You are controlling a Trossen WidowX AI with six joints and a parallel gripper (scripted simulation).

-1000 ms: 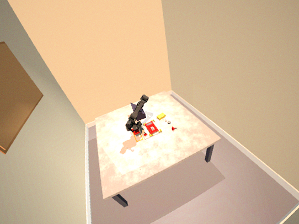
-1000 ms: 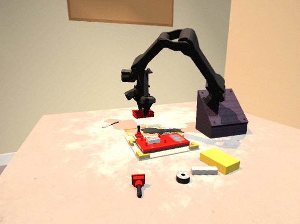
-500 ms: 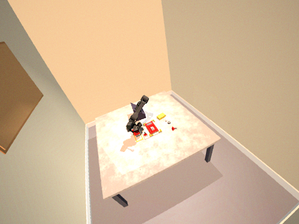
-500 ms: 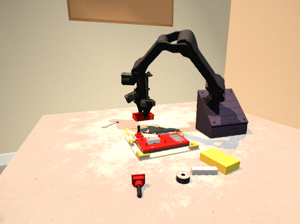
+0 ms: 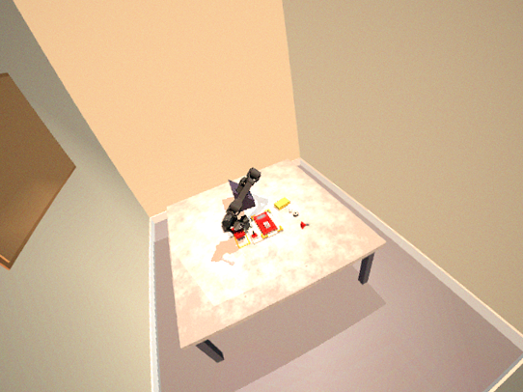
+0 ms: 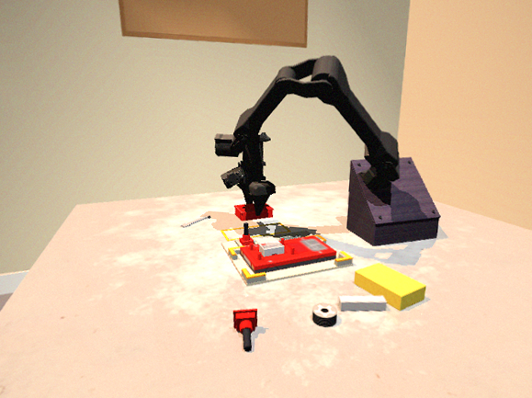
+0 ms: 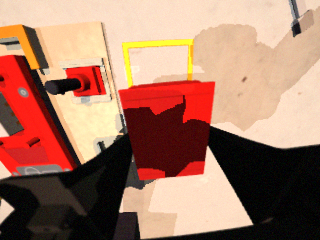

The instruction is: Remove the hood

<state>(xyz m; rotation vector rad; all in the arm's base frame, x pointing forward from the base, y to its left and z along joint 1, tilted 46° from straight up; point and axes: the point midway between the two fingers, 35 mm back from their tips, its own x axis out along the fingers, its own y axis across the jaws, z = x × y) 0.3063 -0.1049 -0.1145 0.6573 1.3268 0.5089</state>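
The red hood (image 5: pixel 240 235) (image 6: pixel 268 212) (image 7: pixel 167 130) is a shallow rectangular piece. My gripper (image 6: pixel 254 209) (image 7: pixel 168 132) is shut on it, one finger at each long side, and holds it above the table, clear of the car. The marked area is a thin yellow outline (image 5: pixel 244 245) (image 6: pixel 223 235) (image 7: pixel 157 43) on the table. In the wrist view its far end shows beyond the hood, which hides the rest. The hoodless red toy car (image 6: pixel 305 253) (image 7: pixel 30 107) sits on a cream board beside the outline, with a white block showing on top.
Yellow corner brackets (image 6: pixel 253 275) stand on the board, and a red piece with a black peg (image 6: pixel 245 239) (image 7: pixel 87 82) stands between car and outline. A yellow block (image 6: pixel 388 284), a white bar (image 6: pixel 362 302), a black-and-white wheel (image 6: pixel 324 314) and another red, black-handled piece (image 6: pixel 245 324) lie on the table.
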